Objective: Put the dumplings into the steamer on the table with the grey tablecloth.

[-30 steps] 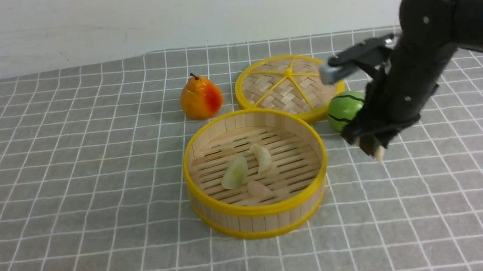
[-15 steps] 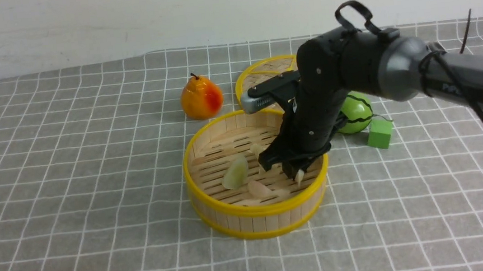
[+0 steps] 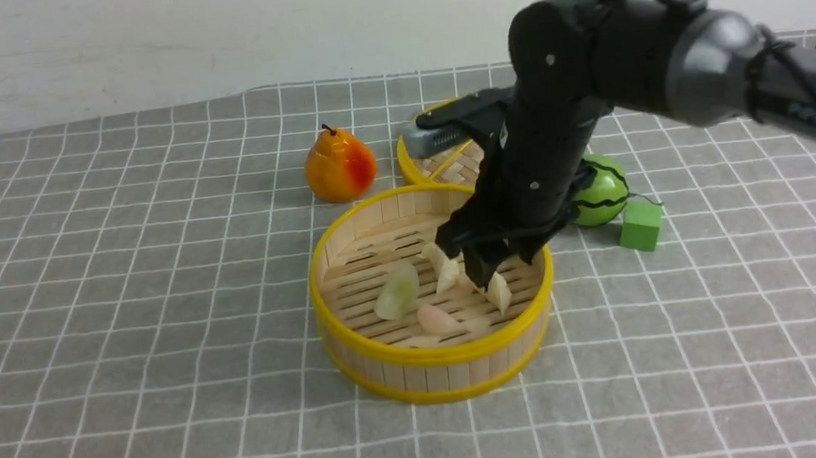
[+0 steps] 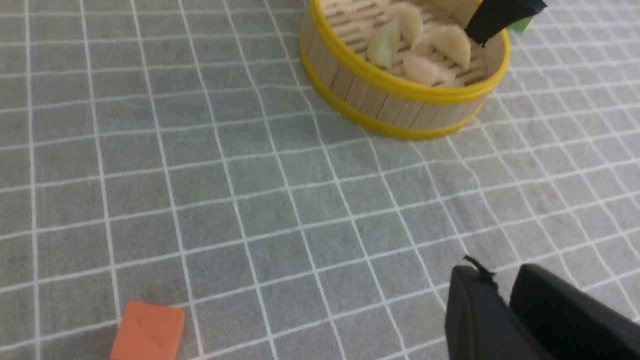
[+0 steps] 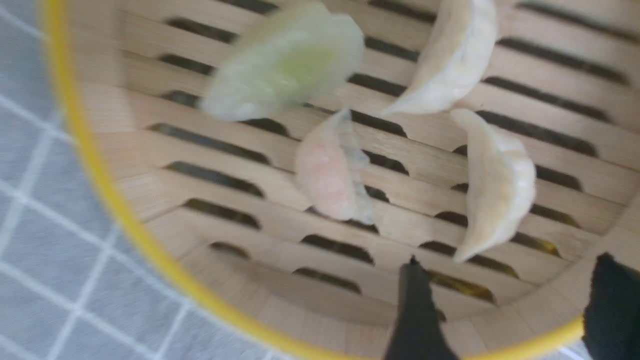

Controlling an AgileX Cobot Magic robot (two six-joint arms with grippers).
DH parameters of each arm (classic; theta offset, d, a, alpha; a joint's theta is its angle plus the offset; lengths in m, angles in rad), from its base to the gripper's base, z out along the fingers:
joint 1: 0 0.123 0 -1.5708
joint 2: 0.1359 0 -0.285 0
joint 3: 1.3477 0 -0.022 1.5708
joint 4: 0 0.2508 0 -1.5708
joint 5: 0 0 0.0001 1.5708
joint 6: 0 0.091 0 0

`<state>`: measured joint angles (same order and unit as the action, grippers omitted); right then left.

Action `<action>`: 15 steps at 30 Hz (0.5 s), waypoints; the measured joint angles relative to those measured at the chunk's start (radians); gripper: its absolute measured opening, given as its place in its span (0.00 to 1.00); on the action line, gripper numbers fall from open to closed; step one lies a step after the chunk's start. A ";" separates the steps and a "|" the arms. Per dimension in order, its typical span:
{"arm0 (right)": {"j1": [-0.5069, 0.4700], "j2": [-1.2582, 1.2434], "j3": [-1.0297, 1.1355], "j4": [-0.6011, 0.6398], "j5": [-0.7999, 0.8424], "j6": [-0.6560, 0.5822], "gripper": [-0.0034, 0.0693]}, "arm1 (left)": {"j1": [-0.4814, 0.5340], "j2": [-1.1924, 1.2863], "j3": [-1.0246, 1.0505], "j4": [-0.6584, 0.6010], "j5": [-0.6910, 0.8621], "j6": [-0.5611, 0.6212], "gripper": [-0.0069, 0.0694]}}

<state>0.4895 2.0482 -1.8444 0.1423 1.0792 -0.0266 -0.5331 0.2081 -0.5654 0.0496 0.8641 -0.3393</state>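
The steamer stands in the middle of the grey tablecloth that covers the table. Several dumplings lie on its slats: a greenish one, a white one, a pinkish one and another white one. My right gripper hangs just above that last dumpling, open and empty. In the right wrist view its fingertips stand wide apart beside the white dumpling. My left gripper is high over bare cloth, well short of the steamer, shut on nothing.
An orange-red pear and the flat woven lid lie behind the steamer. A striped green ball and a green cube sit to its right, under my right arm. An orange block lies near my left gripper.
My right gripper carried a white dumpling from right of the steamer to over its floor, then opened. The dumpling now lies in the steamer, and the gripper has risen slightly.
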 joint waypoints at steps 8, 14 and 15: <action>0.011 -0.407 0.360 0.072 -0.265 -0.092 0.10 | 0.000 -0.189 0.093 0.010 -0.062 -0.002 0.07; 0.071 -0.690 0.631 0.129 -0.462 -0.187 0.02 | 0.000 -0.189 0.124 0.012 -0.070 -0.002 0.07; 0.088 -0.764 0.696 0.138 -0.503 -0.201 0.02 | 0.000 -0.189 0.127 0.012 -0.067 -0.002 0.07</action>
<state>0.5775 1.2846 -1.1484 0.2800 0.5762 -0.2280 -0.5331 0.0193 -0.4382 0.0613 0.7974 -0.3417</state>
